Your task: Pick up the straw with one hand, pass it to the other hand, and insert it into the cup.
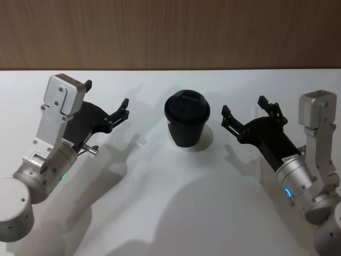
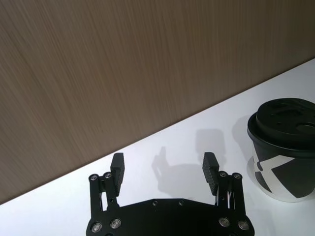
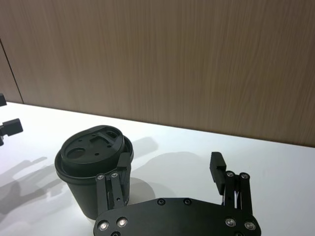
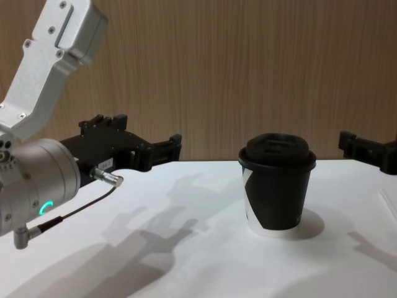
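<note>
I think the straw (image 4: 388, 205) is the faint pale line cut off at the chest view's 3 o'clock edge. The cup (image 1: 185, 120), matte black paper with a domed plastic lid, stands mid-table (image 1: 160, 213). The left gripper (image 1: 106, 95) at its 9 o'clock and the right gripper (image 1: 243, 106) at 3 o'clock are both spread wide and hold nothing.

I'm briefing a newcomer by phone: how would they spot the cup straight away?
On the white table before the wood-panelled wall, look between the open left hand and open right hand. There stands the cup: black paper with a white angular patch and a black domed lid.
</note>
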